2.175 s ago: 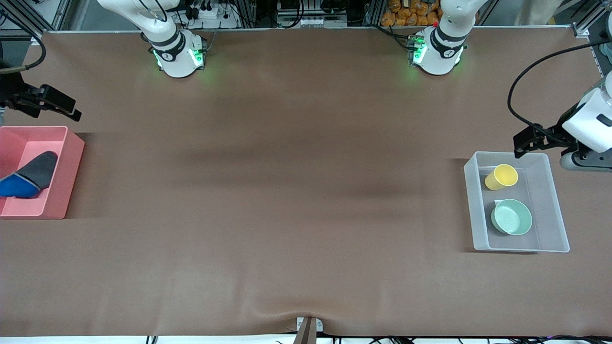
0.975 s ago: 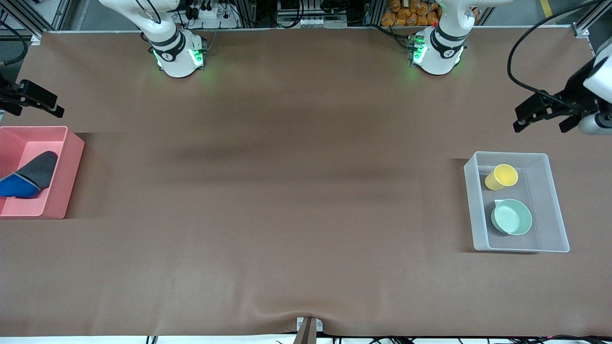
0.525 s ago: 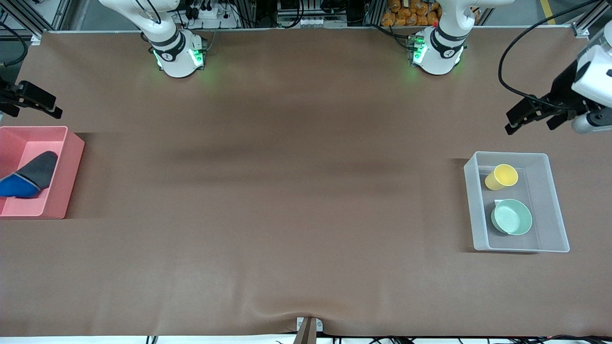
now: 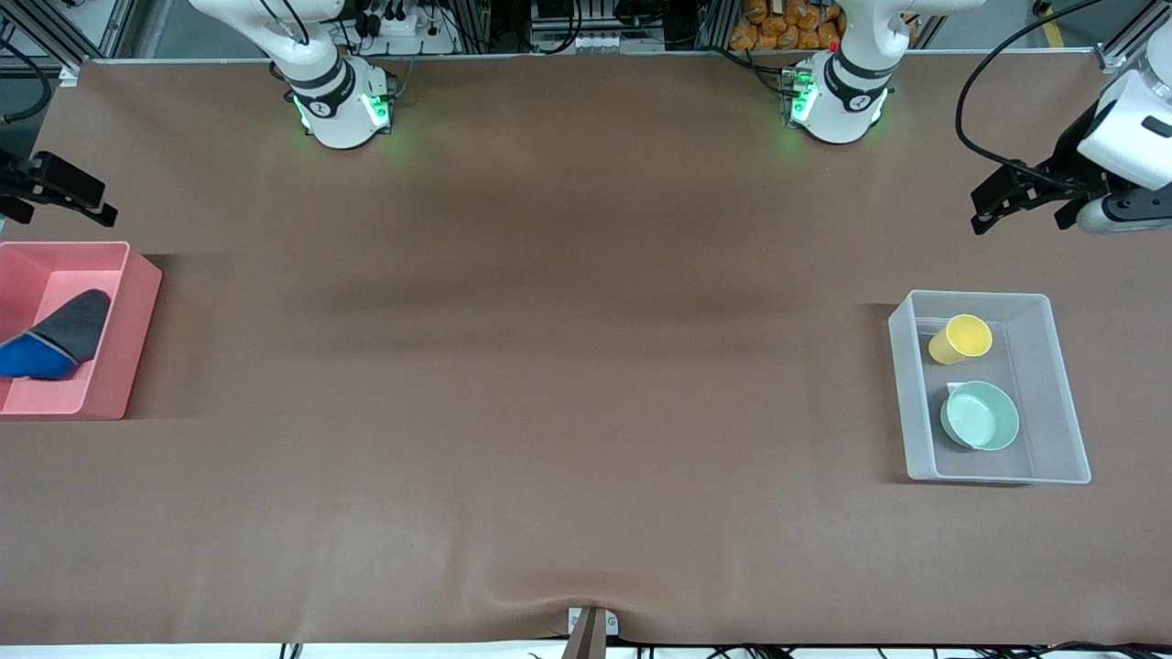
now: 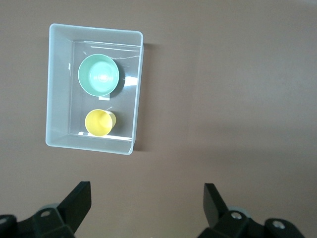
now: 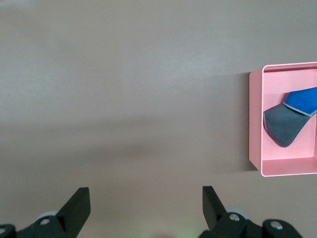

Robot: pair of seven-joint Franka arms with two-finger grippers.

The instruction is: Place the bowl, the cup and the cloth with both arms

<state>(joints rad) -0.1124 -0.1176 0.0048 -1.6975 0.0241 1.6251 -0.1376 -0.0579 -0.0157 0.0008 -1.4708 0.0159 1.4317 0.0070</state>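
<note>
The pale green bowl (image 4: 982, 416) and the yellow cup (image 4: 960, 339) sit in a clear plastic bin (image 4: 902, 394) at the left arm's end of the table. The cup lies farther from the front camera than the bowl. Both also show in the left wrist view, the bowl (image 5: 98, 74) and the cup (image 5: 99, 123). The grey and blue cloth (image 4: 59, 339) lies in a pink bin (image 4: 133, 320) at the right arm's end and also shows in the right wrist view (image 6: 285, 126). My left gripper (image 4: 993, 206) is open and empty, high over bare mat beside the clear bin. My right gripper (image 4: 64, 197) is open and empty, over bare mat beside the pink bin.
A brown mat (image 4: 549, 366) covers the whole table. The two arm bases (image 4: 343, 105) (image 4: 838, 101) stand along the edge farthest from the front camera. A small metal bracket (image 4: 591, 627) sits at the nearest edge.
My left gripper was already high over the clear bin's far edge and has pulled away from the bin. My right gripper has drifted slightly toward the table's end. Bowl, cup and cloth have not moved.
</note>
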